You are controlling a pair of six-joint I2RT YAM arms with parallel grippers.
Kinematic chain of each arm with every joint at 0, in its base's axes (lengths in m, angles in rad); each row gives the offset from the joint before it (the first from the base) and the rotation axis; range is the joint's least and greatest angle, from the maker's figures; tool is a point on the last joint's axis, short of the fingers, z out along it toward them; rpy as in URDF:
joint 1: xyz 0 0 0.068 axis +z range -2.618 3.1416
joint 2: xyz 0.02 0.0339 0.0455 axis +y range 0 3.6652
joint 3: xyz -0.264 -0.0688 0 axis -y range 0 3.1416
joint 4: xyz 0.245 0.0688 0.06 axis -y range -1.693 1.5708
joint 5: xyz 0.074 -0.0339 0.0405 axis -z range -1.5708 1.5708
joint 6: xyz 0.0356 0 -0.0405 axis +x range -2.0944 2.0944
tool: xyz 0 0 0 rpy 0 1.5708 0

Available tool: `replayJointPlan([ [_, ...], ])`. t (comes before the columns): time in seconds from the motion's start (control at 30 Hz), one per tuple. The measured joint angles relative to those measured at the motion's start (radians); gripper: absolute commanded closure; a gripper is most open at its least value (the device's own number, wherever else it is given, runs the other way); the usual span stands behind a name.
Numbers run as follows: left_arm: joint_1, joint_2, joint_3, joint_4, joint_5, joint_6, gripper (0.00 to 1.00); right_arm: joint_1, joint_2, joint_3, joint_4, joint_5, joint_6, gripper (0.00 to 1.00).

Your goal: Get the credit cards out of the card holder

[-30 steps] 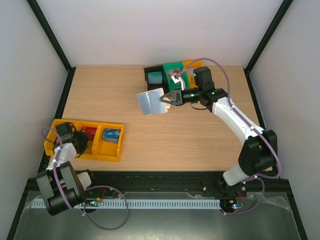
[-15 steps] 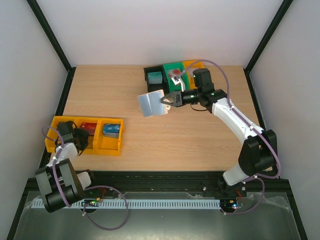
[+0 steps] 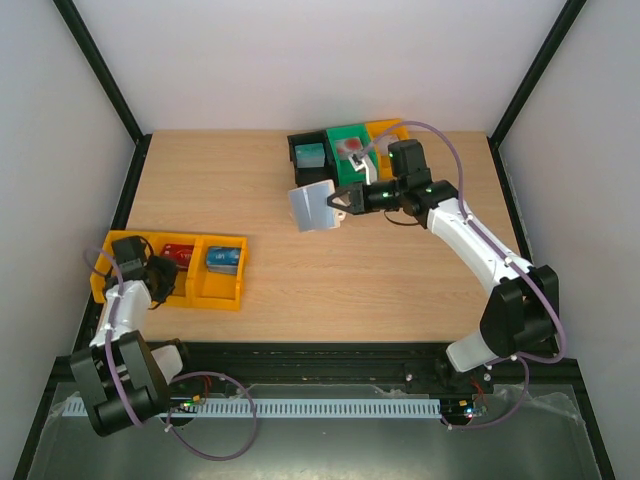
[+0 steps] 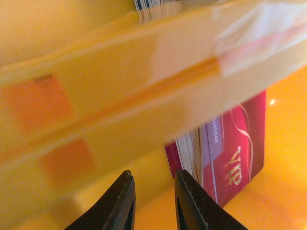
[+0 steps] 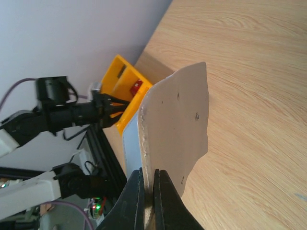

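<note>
Wooden bench [image 3: 330, 280], white walls on three sides. My right hand [image 3: 343, 199] is clamped on one flap of the card holder [image 3: 312, 207], which hangs open above the bench near the far bins [image 3: 350, 140]. Whether its pockets carry cards cannot be determined. My left hand [image 4: 152, 182] sits inside the yellow bin [image 3: 226, 293], jaws slightly apart and gripping nothing, just beside the red VIP card [image 4: 237, 143]. A blurred bin wall hides that card's upper part.

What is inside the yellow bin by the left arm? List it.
The yellow bin's middle compartment holds a red VIP card, the right one a blue card. The left gripper hides the left compartment's contents.
</note>
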Motion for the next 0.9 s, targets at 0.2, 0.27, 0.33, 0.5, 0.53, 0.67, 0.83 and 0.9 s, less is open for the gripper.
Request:
replayJointPlan([
  [0.2,0.000,-0.061,0.114,-0.196,-0.035,0.049,0.69,0.000,0.004,0.010,-0.056,0.100,0.034,0.98],
  [0.27,0.000,-0.090,0.149,-0.241,-0.034,0.061,0.67,0.000,0.004,0.010,-0.057,0.112,0.063,0.96],
  [0.33,0.000,-0.113,0.187,-0.274,-0.027,0.071,0.60,0.000,0.004,0.006,-0.040,0.099,0.105,0.67],
  [0.5,0.000,-0.146,0.277,-0.298,-0.006,0.100,0.29,-0.023,0.006,-0.050,-0.027,0.125,0.176,0.01],
  [0.53,0.000,-0.150,0.289,-0.296,-0.003,0.114,0.22,-0.045,0.006,-0.070,-0.044,0.157,0.174,0.01],
  [0.67,-0.016,-0.166,0.339,-0.265,0.022,0.153,0.01,-0.282,-0.033,-0.278,-0.082,0.385,0.180,0.01],
  [0.83,-0.035,-0.189,0.359,-0.201,0.057,0.223,0.01,-0.472,-0.239,-0.412,-0.124,0.642,0.196,0.01],
  [0.9,-0.040,-0.200,0.359,-0.183,0.065,0.250,0.01,-0.455,-0.330,-0.405,-0.058,0.662,0.188,0.01],
])
